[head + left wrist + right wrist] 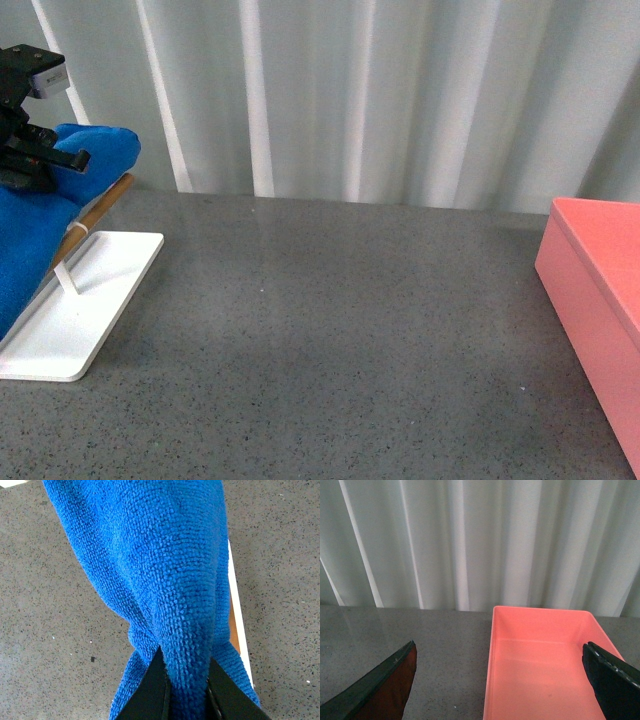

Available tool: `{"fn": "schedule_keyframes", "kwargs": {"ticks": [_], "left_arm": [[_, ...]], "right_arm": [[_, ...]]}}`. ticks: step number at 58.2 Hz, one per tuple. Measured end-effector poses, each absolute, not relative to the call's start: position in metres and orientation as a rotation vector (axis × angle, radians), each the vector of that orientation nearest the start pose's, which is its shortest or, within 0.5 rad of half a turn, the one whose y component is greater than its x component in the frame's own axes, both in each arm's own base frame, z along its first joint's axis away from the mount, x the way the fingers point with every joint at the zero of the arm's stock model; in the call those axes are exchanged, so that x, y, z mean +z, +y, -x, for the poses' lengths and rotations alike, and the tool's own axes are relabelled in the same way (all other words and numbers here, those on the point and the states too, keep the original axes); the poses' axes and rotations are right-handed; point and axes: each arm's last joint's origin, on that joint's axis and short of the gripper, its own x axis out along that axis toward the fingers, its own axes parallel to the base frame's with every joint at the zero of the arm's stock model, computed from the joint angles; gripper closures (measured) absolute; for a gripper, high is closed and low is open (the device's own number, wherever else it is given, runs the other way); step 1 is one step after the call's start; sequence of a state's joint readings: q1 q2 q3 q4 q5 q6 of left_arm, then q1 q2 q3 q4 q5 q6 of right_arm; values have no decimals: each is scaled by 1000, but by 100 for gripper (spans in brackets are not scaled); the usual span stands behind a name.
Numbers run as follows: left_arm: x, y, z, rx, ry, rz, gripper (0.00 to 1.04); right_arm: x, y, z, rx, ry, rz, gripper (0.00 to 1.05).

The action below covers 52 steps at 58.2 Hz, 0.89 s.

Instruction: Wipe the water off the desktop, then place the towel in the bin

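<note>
My left gripper (40, 160) is shut on the blue towel (40, 215) at the far left, above the white rack. In the left wrist view the towel (160, 570) hangs from between the black fingers (150, 690) over the dark speckled desktop (45, 605). The desktop (330, 340) fills the front view. The salmon-pink bin (600, 290) stands at the right edge. My right gripper (502, 680) is open, its fingers (380, 685) wide apart over the bin (545, 670), which looks empty. No water shows plainly on the desktop.
A flat white rack base (80, 310) with a wooden rod (95, 215) stands at the left; its edge and rod also show in the left wrist view (239, 625). A pale pleated curtain (380, 90) closes off the back.
</note>
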<state>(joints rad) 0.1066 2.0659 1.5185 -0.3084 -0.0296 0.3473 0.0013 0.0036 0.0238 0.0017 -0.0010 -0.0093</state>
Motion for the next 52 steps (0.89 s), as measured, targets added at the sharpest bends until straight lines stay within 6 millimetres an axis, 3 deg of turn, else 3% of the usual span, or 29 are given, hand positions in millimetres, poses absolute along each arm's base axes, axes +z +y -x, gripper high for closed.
{"fn": "schedule_keyframes", "kwargs": {"ticks": [9, 16, 18, 27, 35, 43, 52], "left_arm": [[205, 47, -444, -50, 838, -271, 99], [243, 41, -439, -77, 746, -253, 99], [262, 35, -435, -94, 697, -249, 99], [314, 5, -413, -193, 551, -235, 99], [342, -30, -386, -346, 470, -161, 99], [349, -68, -359, -481, 438, -75, 99], [330, -115, -329, -606, 447, -44, 99]], "right_arm": [[172, 0, -96, 2, -22, 9, 7], [172, 0, -96, 2, -22, 9, 7], [172, 0, -96, 2, -22, 9, 7], [172, 0, -96, 2, -22, 9, 7], [172, 0, -96, 2, -22, 9, 7], [172, 0, -96, 2, -22, 9, 7], [172, 0, -96, 2, -22, 9, 7]]}}
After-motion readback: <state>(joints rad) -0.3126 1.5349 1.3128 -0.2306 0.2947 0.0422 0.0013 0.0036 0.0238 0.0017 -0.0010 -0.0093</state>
